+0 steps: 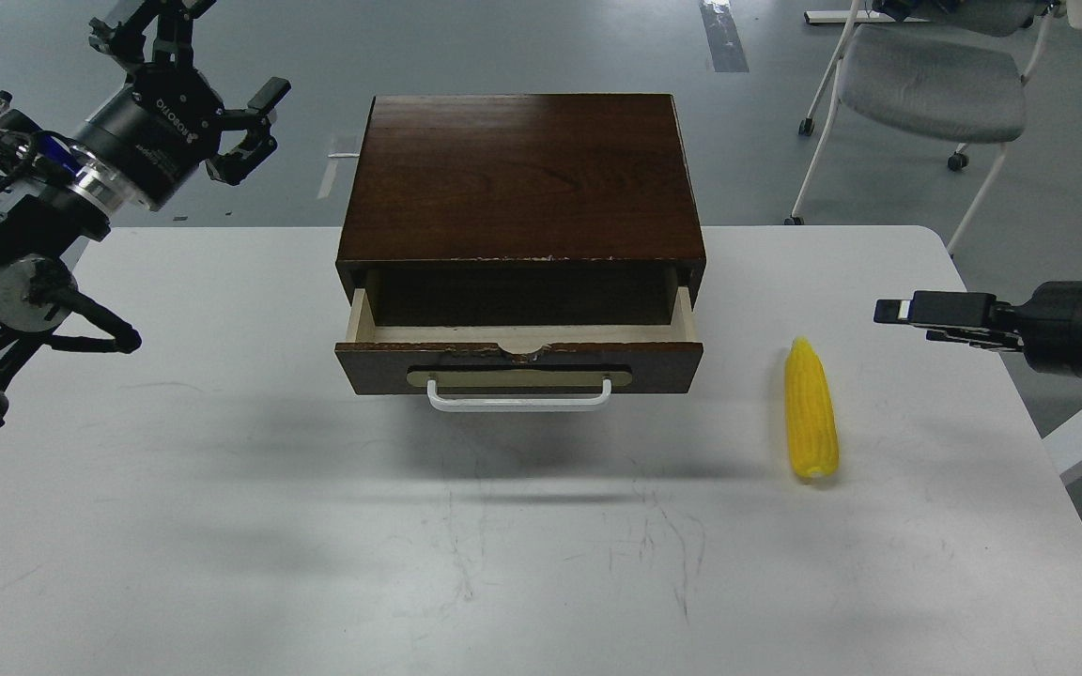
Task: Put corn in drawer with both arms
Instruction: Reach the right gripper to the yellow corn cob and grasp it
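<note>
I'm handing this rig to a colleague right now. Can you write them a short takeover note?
Left gripper: raised left of the box, fingers spread, empty.
Right gripper: hovering right of the corn, seen edge-on, holding nothing; open or shut unclear.
Corn: lying on the table, right of the drawer, pointed end away.
Drawer: pulled partly out, nothing visible inside.
Done: drawer opened.
Left: grasp corn, place it inside the drawer.

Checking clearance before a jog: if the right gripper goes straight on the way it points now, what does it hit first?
Likely nothing soon. The right gripper points left, apparently above the corn; next in line is the drawer. Depth and height are unclear.
</note>
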Robot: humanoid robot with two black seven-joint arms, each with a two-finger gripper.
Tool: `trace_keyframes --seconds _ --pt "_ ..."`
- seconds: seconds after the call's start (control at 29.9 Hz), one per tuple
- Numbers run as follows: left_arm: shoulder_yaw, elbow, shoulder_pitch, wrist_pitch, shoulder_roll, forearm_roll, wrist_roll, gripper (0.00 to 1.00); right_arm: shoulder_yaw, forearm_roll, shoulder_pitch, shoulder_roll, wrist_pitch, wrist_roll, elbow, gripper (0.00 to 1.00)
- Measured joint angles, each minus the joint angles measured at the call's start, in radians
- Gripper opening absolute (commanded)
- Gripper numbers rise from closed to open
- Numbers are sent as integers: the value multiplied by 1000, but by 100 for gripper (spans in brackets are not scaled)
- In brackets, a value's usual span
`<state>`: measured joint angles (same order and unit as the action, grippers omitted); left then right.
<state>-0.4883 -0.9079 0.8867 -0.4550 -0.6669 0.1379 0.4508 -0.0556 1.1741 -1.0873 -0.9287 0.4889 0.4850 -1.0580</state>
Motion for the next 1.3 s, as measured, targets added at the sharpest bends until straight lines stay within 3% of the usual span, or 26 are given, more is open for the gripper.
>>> trace_keyframes --seconds 0.3,0.87,1.1,1.2,1.27,1.3 --pt "-20 0 0 -2 0 0 0 98 -166 1 -41 189 0 0 165 100" --pt "-31 0 1 -5 -8 0 -5 98 -299 1 -39 328 0 2 292 99" --pt "-32 0 3 -5 -12 0 -6 98 -310 0 -39 337 0 4 294 88" --pt "-32 0 3 -6 -12 0 -6 98 -319 -1 -39 350 0 4 295 79" --pt "-32 0 3 -6 -13 0 -6 98 -328 -1 -39 356 0 4 295 54" --pt "-32 0 2 -6 -13 0 -6 98 -330 -1 -39 358 0 4 295 49"
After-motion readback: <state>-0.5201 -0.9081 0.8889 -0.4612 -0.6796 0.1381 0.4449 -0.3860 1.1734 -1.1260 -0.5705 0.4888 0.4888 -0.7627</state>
